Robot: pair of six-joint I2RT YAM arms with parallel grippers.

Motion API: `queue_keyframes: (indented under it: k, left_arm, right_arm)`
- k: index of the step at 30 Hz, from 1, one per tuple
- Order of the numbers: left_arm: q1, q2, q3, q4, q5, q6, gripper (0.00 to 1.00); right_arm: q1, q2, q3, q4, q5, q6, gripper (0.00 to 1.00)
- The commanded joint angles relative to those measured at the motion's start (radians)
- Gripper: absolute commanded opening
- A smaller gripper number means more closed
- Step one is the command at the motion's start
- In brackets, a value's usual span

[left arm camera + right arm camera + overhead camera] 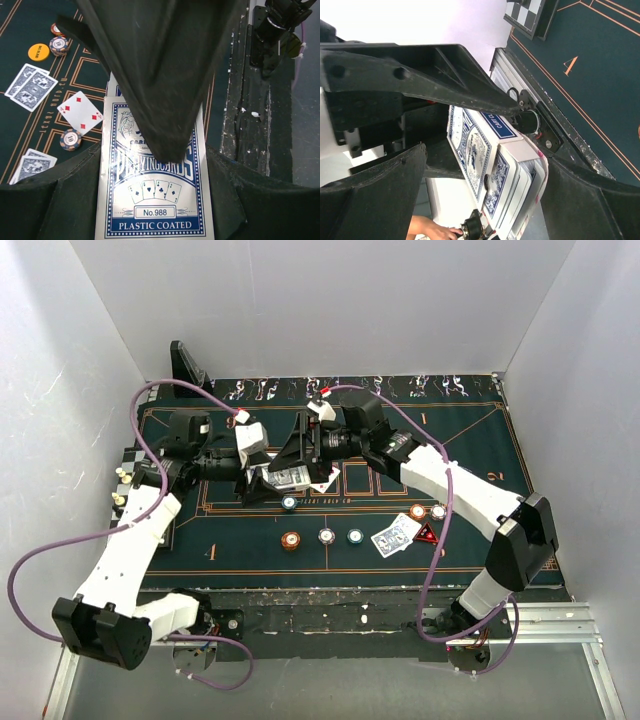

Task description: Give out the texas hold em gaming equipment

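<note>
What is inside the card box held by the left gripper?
A stack of blue-backed cards shows at the open end of the card box. The box walls cover the rest.
</note>
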Motion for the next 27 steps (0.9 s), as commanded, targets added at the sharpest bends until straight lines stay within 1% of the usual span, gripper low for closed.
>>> queue_keyframes:
  k: [1,4,5,10,13,17,22,27]
  left_arm:
    - [-0.019,0.044,0.102,-0.054,-0.066,0.046,0.00]
    - [-0.025,0.081,0.145,-0.096,-0.083,0.092,0.00]
    - [-0.028,0.095,0.162,-0.115,-0.086,0.106,0.00]
    - [-0.034,0.130,0.219,-0.195,-0.121,0.159,0.00]
    - [-0.038,0.144,0.242,-0.231,-0.133,0.178,0.01]
    - [-0.045,0.151,0.246,-0.243,-0.142,0.178,0.02]
    - [-0.083,0.155,0.236,-0.293,-0.173,0.208,0.04]
    - [-0.108,0.147,0.222,-0.278,-0.198,0.202,0.08]
  right_arm:
    - [0.010,-0.013,-0.016,0.081,-0.028,0.036,0.93]
    - [0.004,-0.019,-0.038,0.099,-0.034,0.046,0.93]
    - [-0.001,-0.020,-0.055,0.129,-0.043,0.060,0.93]
    - [-0.038,-0.048,-0.200,0.392,-0.097,0.181,0.94]
    - [-0.055,-0.054,-0.239,0.467,-0.112,0.226,0.94]
    - [-0.059,-0.054,-0.231,0.455,-0.120,0.218,0.94]
    - [-0.061,-0.057,-0.210,0.424,-0.115,0.189,0.94]
    - [-0.055,-0.053,-0.202,0.424,-0.117,0.189,0.95]
